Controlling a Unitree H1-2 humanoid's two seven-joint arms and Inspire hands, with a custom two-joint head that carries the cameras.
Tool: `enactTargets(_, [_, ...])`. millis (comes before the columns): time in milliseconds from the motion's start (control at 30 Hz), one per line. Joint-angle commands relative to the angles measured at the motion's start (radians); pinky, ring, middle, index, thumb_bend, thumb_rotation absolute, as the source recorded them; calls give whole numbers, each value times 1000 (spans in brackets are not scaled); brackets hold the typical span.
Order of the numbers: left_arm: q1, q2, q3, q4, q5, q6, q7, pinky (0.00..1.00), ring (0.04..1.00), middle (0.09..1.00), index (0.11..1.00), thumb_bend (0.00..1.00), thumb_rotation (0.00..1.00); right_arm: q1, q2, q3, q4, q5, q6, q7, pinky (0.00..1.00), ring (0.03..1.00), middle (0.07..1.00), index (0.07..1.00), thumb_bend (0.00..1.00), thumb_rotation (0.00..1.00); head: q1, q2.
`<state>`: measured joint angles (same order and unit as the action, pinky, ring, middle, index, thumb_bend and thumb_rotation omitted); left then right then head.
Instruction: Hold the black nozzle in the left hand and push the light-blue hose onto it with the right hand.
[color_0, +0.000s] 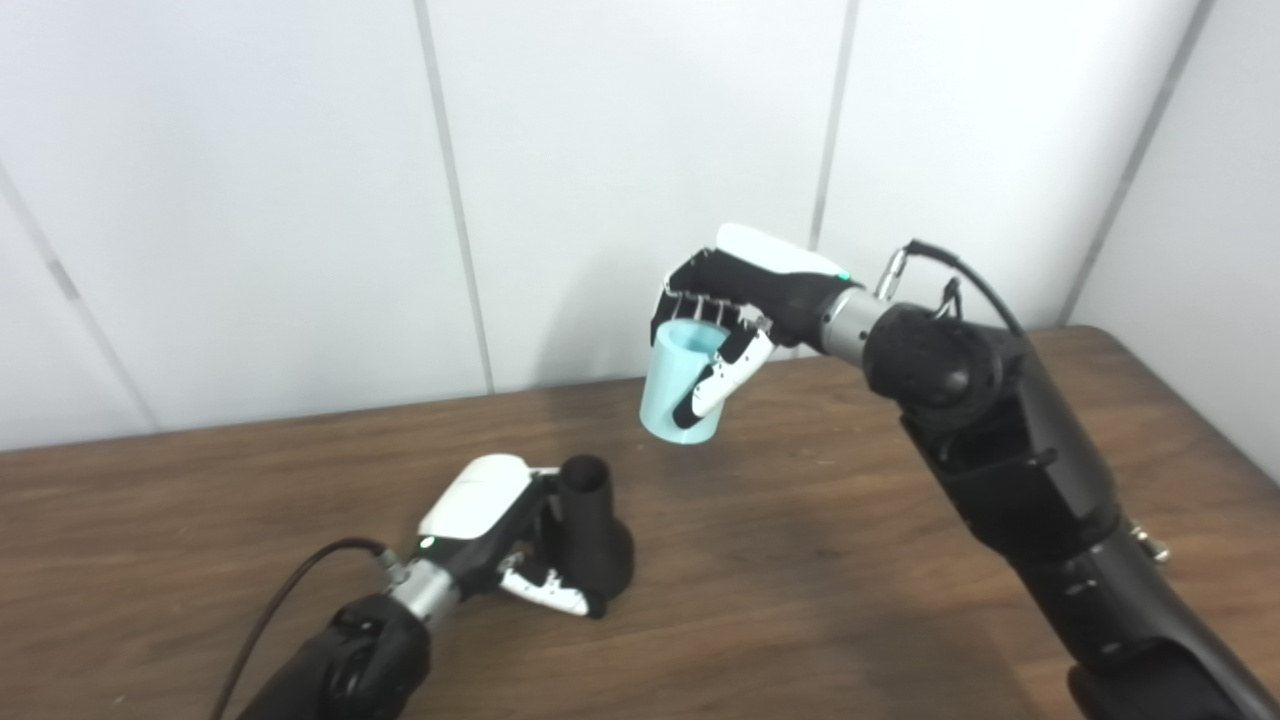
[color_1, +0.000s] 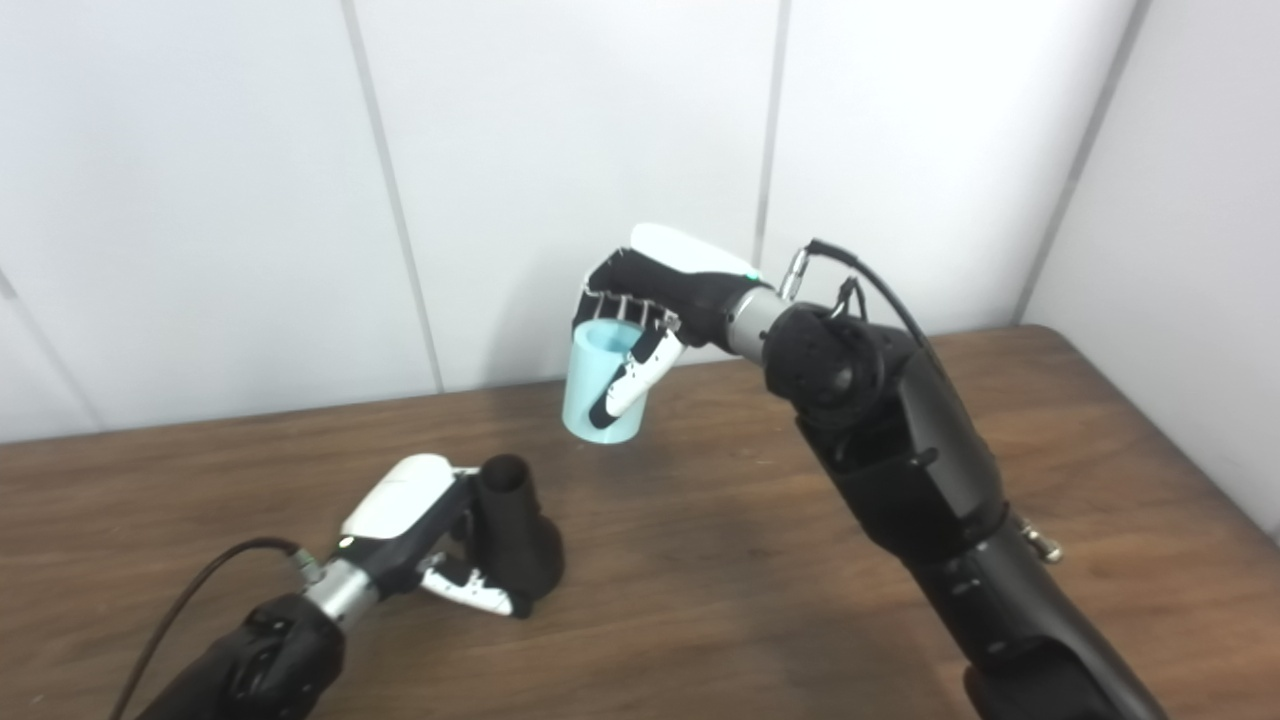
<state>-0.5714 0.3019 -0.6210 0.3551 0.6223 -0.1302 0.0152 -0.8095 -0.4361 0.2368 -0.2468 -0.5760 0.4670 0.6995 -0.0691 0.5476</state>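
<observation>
My left hand (color_0: 500, 535) wraps the black nozzle (color_0: 592, 535), which stands upright on the wooden table (color_0: 800, 560) with its open mouth up. My right hand (color_0: 740, 300) grips the light-blue hose (color_0: 680, 385) in the air, up and to the right of the nozzle, apart from it.

Looks like a lab test bay: bare brown wooden table (color_0: 820, 560) set against plain white seamed wall panels (color_0: 620, 150), no furnishings.
</observation>
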Motion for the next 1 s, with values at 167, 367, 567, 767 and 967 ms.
enactTargets(167, [56,-7,-84,51,103,78,-139,403,426,416,505,522,0,-92,19,-2,-23,35,-3,-14,366,447,486,491,519,0,38,15])
enactTargets(367, [54,-15,-84,52,105,88,-141,321,376,405,500,522,0,-123,19,19,-8,22,-1,-3,359,451,486,487,520,0,51,27])
enactTargets(567, [52,-21,-77,48,95,100,-150,299,355,397,498,520,0,-125,21,30,15,46,-33,-16,348,446,489,488,519,0,56,35])
enactTargets(767, [54,-21,-78,33,96,118,-158,281,345,393,496,520,0,-91,41,46,46,60,-89,-59,362,444,487,487,520,0,63,40])
enactTargets(967, [54,-18,-86,27,105,122,-161,325,396,415,497,523,0,-55,61,80,86,48,-148,-104,391,455,483,479,520,0,67,49])
